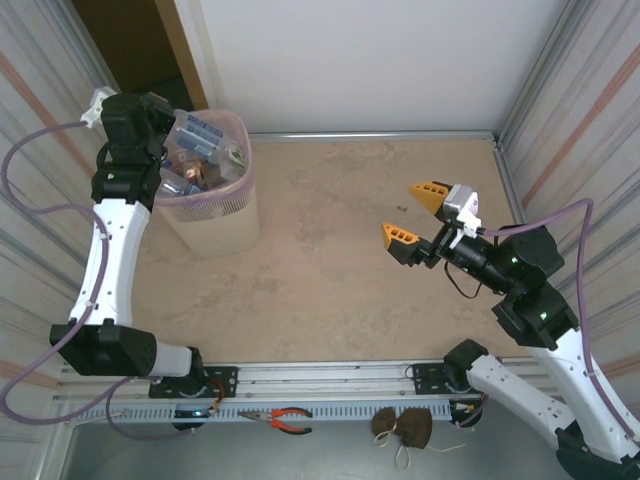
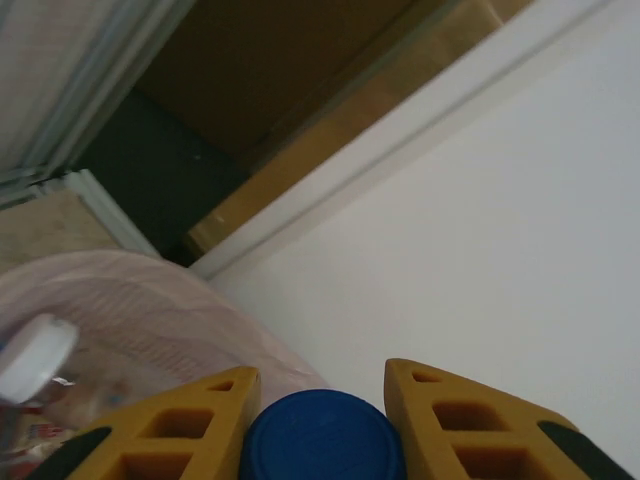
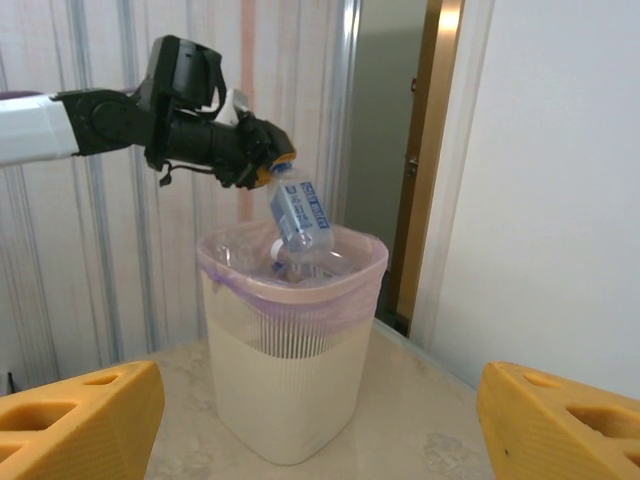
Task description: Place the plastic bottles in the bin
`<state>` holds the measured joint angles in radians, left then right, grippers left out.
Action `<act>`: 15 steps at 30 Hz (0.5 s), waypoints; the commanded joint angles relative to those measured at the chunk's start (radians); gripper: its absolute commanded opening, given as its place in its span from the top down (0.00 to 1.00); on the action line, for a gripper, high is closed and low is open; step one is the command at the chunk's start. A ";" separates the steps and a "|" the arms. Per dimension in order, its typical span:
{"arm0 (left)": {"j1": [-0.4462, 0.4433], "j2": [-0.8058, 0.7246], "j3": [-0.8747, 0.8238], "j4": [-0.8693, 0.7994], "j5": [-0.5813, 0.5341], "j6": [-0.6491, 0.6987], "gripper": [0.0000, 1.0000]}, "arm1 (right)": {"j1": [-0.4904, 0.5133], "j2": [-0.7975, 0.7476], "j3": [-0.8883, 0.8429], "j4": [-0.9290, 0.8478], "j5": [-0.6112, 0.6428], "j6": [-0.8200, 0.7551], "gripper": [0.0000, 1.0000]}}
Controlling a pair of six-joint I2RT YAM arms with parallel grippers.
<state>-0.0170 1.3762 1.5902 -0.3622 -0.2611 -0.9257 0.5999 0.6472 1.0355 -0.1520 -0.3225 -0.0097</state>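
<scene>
**Left end effector** point(image 3: 270, 165): closed narrow on the blue cap point(image 2: 322, 435) of one clear plastic bottle point(image 3: 300, 215). In the left wrist view both yellow fingers point(image 2: 190, 420) flank the cap, one at 9 o'clock and one at 3 o'clock.

**Held bottle, orientation:** in the right wrist view the long axis is tilted off vertical. The capped end points to 11 o'clock, into the fingers. The base points to 5 o'clock, down at the bin point(image 3: 290, 390). The base hangs over the bin mouth, near rim level. A blue-and-white label wraps the body.

**Bin:** stands upright on the bench point(image 1: 330, 270), at the 10 o'clock corner in the top view. A pink bag liner point(image 3: 290, 290) is folded over its rim. Further plastic bottles point(image 1: 200, 165) lie heaped inside, their axes mixed. One white cap point(image 2: 35, 355) shows at 8 o'clock in the left wrist view.

**Right end effector** point(image 1: 405, 212): jaws spread wide, holding nothing. It hangs above the bench at 3 o'clock in the top view, well apart from the bin, with its fingertips aimed toward 10 o'clock. Its own camera looks straight at the bin between its two yellow fingers point(image 3: 80, 410).

**Other items:** orange-handled pliers point(image 1: 285, 420) lie at 6 o'clock, on the near ledge below the arm rail.
</scene>
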 commanded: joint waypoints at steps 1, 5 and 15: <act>0.032 0.004 0.023 -0.074 -0.075 -0.073 0.97 | -0.001 0.001 0.000 0.036 -0.022 0.023 0.19; 0.056 0.036 0.025 -0.134 -0.084 -0.100 0.91 | 0.001 0.000 0.000 0.037 -0.021 0.026 0.19; 0.062 0.074 0.013 -0.170 -0.017 -0.091 0.55 | 0.009 0.004 -0.008 0.037 -0.012 0.029 0.20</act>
<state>0.0402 1.4700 1.5909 -0.5171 -0.2924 -1.0004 0.6022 0.6479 1.0355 -0.1425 -0.3340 -0.0063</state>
